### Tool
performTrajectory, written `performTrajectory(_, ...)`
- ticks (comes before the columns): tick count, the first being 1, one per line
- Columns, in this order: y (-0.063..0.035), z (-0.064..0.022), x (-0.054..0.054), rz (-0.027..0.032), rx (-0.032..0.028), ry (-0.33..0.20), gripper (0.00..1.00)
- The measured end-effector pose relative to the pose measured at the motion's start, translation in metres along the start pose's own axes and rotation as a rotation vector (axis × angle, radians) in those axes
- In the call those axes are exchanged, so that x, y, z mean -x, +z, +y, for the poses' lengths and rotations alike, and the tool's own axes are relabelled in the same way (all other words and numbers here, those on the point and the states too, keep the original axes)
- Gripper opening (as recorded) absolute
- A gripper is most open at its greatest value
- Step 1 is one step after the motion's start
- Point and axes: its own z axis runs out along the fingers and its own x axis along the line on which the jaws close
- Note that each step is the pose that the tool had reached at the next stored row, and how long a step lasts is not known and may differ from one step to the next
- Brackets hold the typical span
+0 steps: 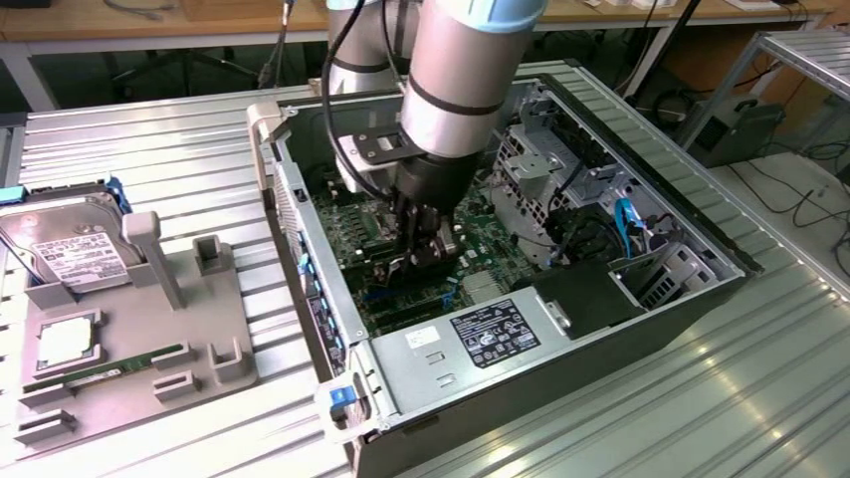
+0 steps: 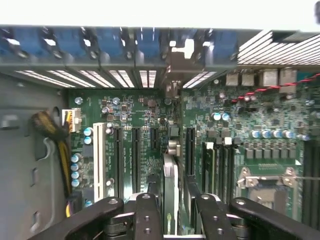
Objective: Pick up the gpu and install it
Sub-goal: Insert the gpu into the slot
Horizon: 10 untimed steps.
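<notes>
End effector [image 2: 171,212] inside open computer case [image 1: 691,299], fingers [image 2: 147,217] spread and released either side of upright gpu [image 2: 170,192], card seated edge-on in motherboard [image 2: 250,125] slot, hard drive [image 1: 67,244] at nine o'clock on worktop [image 1: 159,169]

Setting: lab/workshop | cues: metal workbench [image 1: 159,139], cabled desks [image 1: 173,15], open PC case [image 1: 691,249]

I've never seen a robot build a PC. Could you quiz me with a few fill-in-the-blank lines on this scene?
1. The gripper reaches down inside the open computer ____.
2. The gpu stands on edge over the green ____.
3. On the grey tray at the exterior view's left, the hard drive bears a ____ label.

Missing words: case; motherboard; white.
</notes>
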Motion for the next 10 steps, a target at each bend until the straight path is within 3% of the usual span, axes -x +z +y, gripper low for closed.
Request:
performTrajectory(4,-0.0049,0.0009,0.0086,0.0046,0.0003,-0.007,0.25)
performTrajectory(6,-0.0048,0.0025,0.0095,0.0055,0.0005,-0.015,0.13)
performTrajectory(10,-0.0031,0.0068,0.0096,0.0061,0.0011,-0.031,0.11)
